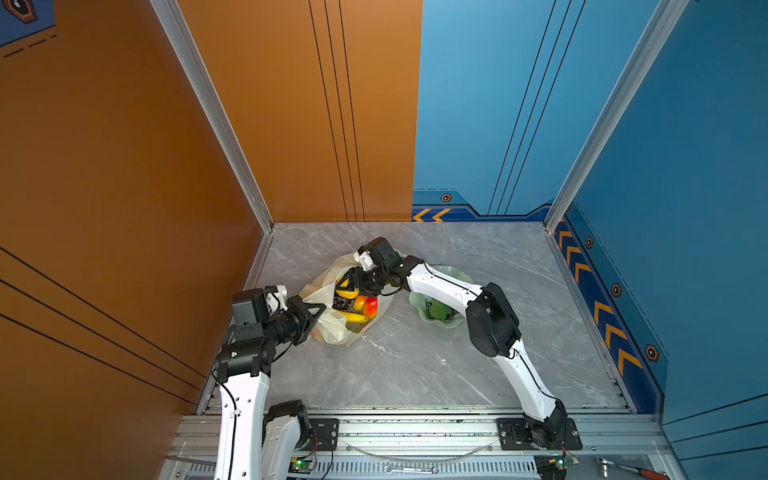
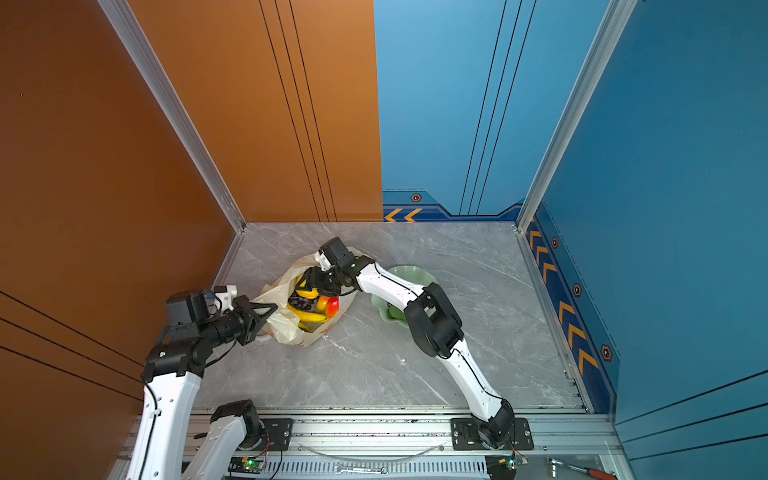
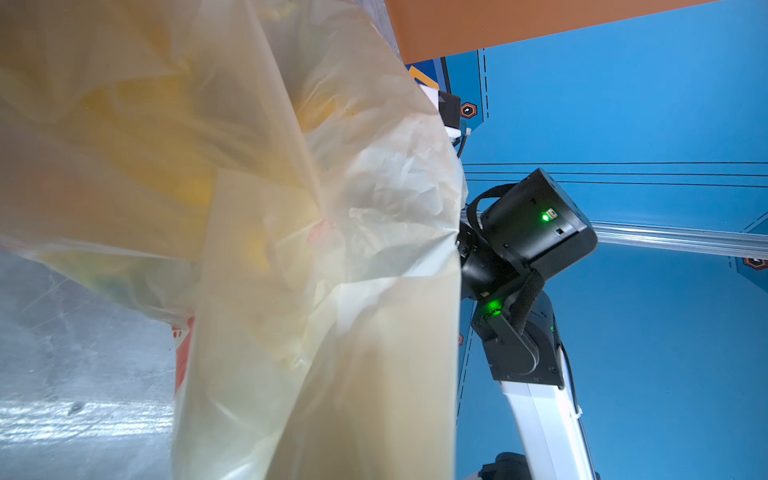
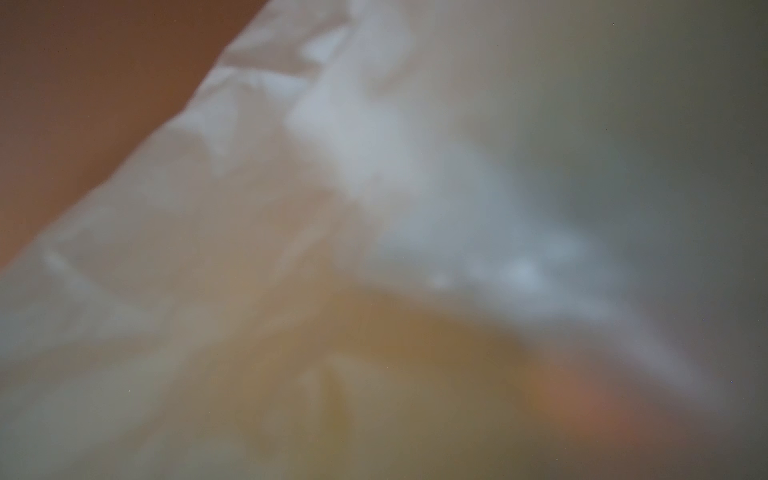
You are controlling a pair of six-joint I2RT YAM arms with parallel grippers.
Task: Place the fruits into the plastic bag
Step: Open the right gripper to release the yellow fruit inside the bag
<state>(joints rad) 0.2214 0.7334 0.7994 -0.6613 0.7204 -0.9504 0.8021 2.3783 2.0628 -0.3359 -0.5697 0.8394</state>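
Two arms meet at the plastic bag. Low and reaching forward, the left arm has its left gripper pinched together on the bag's near rim. Fruits fill the open mouth. Arching over the dish, where a green fruit lies, the right arm dips its right gripper into the bag; I cannot tell how its fingers stand
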